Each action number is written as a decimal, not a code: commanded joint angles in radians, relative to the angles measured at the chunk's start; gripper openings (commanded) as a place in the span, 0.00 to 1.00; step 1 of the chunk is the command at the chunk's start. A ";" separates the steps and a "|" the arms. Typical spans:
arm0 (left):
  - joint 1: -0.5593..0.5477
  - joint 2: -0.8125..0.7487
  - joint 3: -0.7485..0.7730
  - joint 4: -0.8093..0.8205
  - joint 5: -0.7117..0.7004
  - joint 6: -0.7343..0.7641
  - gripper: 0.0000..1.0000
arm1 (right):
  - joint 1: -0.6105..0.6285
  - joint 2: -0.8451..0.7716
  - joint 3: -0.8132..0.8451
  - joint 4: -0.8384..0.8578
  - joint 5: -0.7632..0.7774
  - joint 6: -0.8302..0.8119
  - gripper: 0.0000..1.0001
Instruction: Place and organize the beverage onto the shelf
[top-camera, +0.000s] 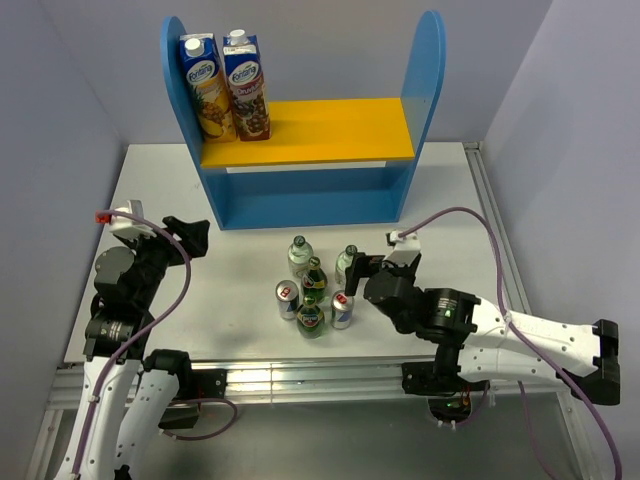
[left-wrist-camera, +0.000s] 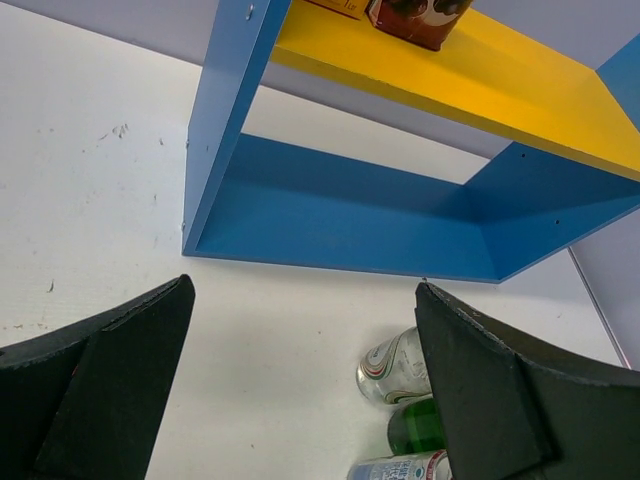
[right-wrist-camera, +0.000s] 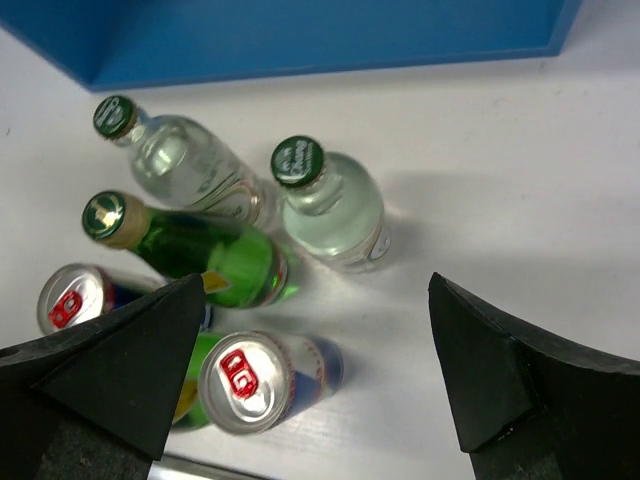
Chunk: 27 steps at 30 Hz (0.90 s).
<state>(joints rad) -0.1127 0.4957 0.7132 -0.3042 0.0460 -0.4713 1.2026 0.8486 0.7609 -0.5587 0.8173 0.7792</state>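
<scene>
The beverage stands in a tight cluster mid-table: two clear bottles (top-camera: 299, 255) (top-camera: 346, 262), two green bottles (top-camera: 314, 280) (top-camera: 311, 318) and two red-topped cans (top-camera: 287, 298) (top-camera: 342, 308). Behind them is the blue shelf (top-camera: 300, 195) with its yellow board (top-camera: 320, 130). My right gripper (top-camera: 362, 270) (right-wrist-camera: 317, 280) hovers open above the cluster's right side, over a can (right-wrist-camera: 250, 380) and a clear bottle (right-wrist-camera: 335, 215), holding nothing. Left of the cluster, my left gripper (top-camera: 188, 235) (left-wrist-camera: 302, 290) is open and empty, facing the shelf (left-wrist-camera: 340, 215). A clear bottle (left-wrist-camera: 392, 365) shows beside its right finger.
Two tall juice cartons (top-camera: 225, 85) stand on the yellow board's left end. Pale walls close in the table on both sides. A metal rail (top-camera: 300, 375) runs along the near table edge.
</scene>
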 joint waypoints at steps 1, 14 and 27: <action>-0.002 0.001 0.031 0.011 -0.006 0.025 0.99 | -0.008 -0.007 -0.031 0.126 0.144 -0.020 1.00; -0.002 -0.003 0.028 0.017 0.037 0.031 0.99 | -0.144 0.230 -0.120 0.536 0.060 -0.170 1.00; -0.002 0.003 0.028 0.017 0.049 0.037 0.98 | -0.284 0.417 -0.110 0.738 -0.024 -0.256 0.76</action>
<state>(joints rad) -0.1127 0.4957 0.7132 -0.3054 0.0750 -0.4561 0.9226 1.2312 0.6273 0.0990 0.7902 0.5400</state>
